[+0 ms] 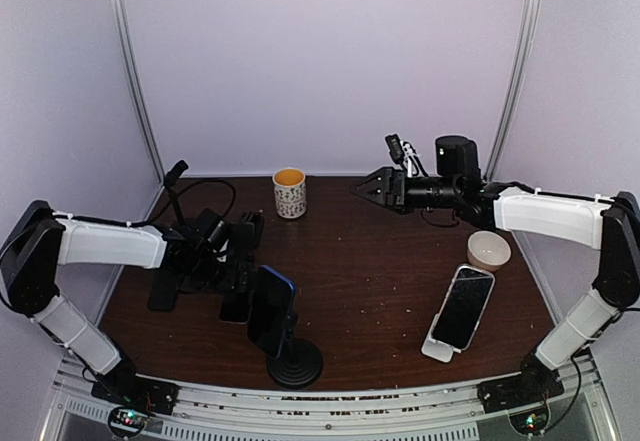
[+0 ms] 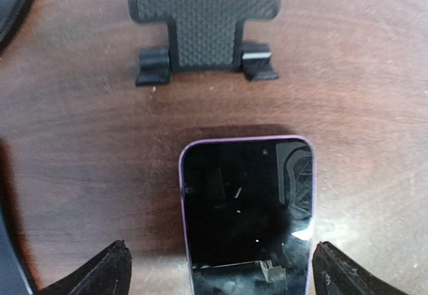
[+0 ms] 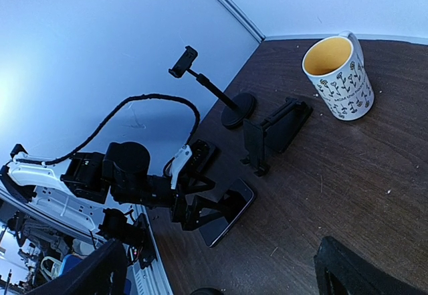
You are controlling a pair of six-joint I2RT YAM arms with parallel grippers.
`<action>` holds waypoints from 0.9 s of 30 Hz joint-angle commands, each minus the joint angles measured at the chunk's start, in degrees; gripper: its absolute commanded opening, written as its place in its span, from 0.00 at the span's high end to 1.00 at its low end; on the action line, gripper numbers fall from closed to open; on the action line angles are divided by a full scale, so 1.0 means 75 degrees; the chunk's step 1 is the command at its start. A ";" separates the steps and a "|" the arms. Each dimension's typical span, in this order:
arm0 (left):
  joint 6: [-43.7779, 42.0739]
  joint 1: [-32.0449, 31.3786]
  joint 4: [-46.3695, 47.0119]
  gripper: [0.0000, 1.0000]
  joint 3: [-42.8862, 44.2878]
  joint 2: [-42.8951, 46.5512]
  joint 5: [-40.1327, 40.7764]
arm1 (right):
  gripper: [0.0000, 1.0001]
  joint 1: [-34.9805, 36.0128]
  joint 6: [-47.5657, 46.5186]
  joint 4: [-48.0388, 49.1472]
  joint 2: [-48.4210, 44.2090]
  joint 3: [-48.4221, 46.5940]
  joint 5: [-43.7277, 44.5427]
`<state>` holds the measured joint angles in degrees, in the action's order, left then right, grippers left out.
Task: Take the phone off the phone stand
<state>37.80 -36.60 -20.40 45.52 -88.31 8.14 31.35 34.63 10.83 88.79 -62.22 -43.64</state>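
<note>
A phone in a purple case (image 2: 246, 215) lies flat, screen up, on the brown table (image 2: 361, 108). An empty black textured phone stand (image 2: 204, 14) sits just beyond its top edge. My left gripper (image 2: 217, 268) is open, with one fingertip on each side of the phone's upper half and touching nothing. The right wrist view shows the same phone (image 3: 231, 208) under the left gripper (image 3: 197, 205), with the stand (image 3: 277, 131) behind it. My right gripper (image 1: 362, 189) is open and empty, held above the back of the table.
A blue phone (image 1: 272, 311) stands in a round-based black holder at front centre. Another phone (image 1: 462, 306) leans on a white stand at the right. A patterned mug (image 1: 290, 192) is at the back and a white bowl (image 1: 489, 250) at the right. A phone clip on a straight rod (image 3: 184, 61) is at the far left.
</note>
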 commanded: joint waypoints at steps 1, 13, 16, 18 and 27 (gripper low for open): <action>-0.0350 0.0025 -0.0087 0.02 0.0244 0.0589 0.0184 | 0.00 -0.0050 -0.0427 -0.0531 -0.0394 0.0017 0.0158; -0.0788 0.0079 -0.0374 0.02 0.0280 0.2382 0.0896 | 0.00 0.0799 -0.0857 -0.2564 -0.1523 -0.0493 0.0433; -0.0744 0.0095 -0.0345 0.02 0.0206 0.2646 0.1038 | 0.00 0.1257 -0.0944 -0.3116 -0.1764 -0.0659 0.0522; -0.0751 0.0095 -0.0338 0.02 0.0199 0.2719 0.1101 | 0.00 0.1589 -0.0913 -0.3429 -0.1888 -0.0753 0.0607; -0.0449 0.0096 -0.0529 0.02 0.0245 0.2514 0.1400 | 0.01 0.3103 -0.0362 -0.4709 -0.1804 -0.1377 0.1733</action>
<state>33.21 -36.32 -24.45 46.61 -68.84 16.58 51.20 29.43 -19.14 75.13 -69.82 -36.32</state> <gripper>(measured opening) 0.978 0.998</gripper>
